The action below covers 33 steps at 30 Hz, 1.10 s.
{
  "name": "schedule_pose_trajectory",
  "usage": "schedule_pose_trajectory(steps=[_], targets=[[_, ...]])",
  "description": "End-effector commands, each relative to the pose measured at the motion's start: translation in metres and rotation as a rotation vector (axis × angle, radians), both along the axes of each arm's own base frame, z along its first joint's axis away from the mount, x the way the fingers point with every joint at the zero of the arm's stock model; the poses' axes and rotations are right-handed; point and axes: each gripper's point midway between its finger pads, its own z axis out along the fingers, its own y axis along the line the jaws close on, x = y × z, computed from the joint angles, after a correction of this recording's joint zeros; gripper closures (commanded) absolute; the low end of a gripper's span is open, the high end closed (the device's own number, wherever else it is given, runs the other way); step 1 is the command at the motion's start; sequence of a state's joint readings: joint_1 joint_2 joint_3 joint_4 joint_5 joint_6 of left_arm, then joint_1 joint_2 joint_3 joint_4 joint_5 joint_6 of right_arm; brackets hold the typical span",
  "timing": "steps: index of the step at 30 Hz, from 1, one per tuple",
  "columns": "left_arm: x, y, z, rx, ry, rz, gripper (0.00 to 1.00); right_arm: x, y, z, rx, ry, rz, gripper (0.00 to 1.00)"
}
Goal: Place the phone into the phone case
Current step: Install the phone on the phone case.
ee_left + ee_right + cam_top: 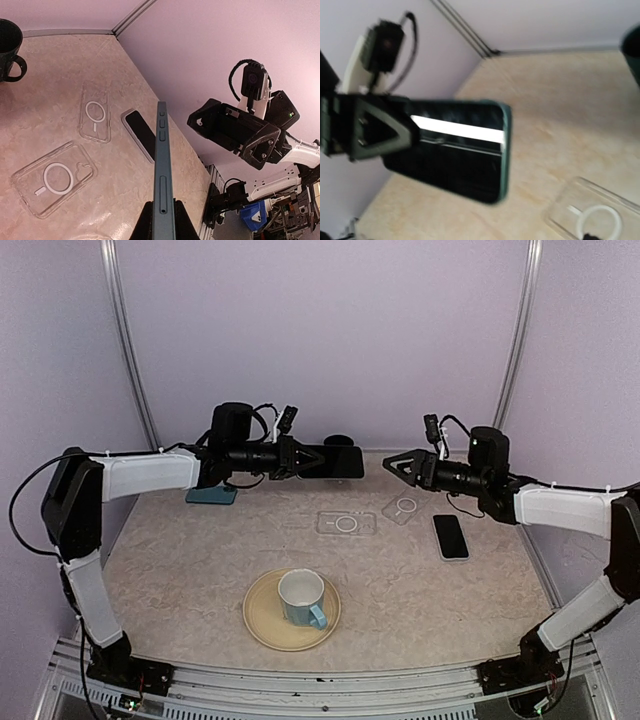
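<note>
The marbled table (180, 570) is carrying all the loose items, and both arms are reaching in above its far half. The left gripper (305, 460) is clenching one end of the dark phone (340, 462) and holding it level in the air, edge-on to its own wrist camera and well above the tabletop. The right gripper (392, 466) is standing released, jaws spread and grasping nothing, facing the phone's free end from just beside it. A tan plate (262, 625) is sitting near the front of the table, with a cup (300, 592) standing upright on it; the cup's white interior is showing, but I cannot tell its contents. A black mug (9, 47) is standing at the far wall, its inside hidden from view. Two clear cases are lying flat below the phone: the nearer clear case (346, 523) and, just beside it, the angled clear case (401, 508), each showing its ring through the bare back. A second phone (451, 536) is lying screen-up to the right of them. A teal item (211, 495) is lying under the left arm.
</note>
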<state>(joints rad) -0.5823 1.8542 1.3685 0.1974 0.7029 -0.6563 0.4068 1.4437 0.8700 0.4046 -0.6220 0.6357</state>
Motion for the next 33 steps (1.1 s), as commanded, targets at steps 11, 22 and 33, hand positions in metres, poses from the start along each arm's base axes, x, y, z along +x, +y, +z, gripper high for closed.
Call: schedule_pose_trajectory(steps=[11,22,33], targets=[[0.029,-0.011,-0.043,0.081,0.162,-0.051,1.00,0.027,-0.007,-0.071,-0.162,0.127,-0.069,0.11],[0.044,-0.011,-0.078,0.066,0.340,-0.084,1.00,0.038,-0.005,-0.112,-0.220,0.178,-0.072,0.11],[0.056,-0.008,-0.102,0.091,0.432,-0.079,1.00,0.050,0.007,-0.148,-0.266,0.231,-0.049,0.10]])
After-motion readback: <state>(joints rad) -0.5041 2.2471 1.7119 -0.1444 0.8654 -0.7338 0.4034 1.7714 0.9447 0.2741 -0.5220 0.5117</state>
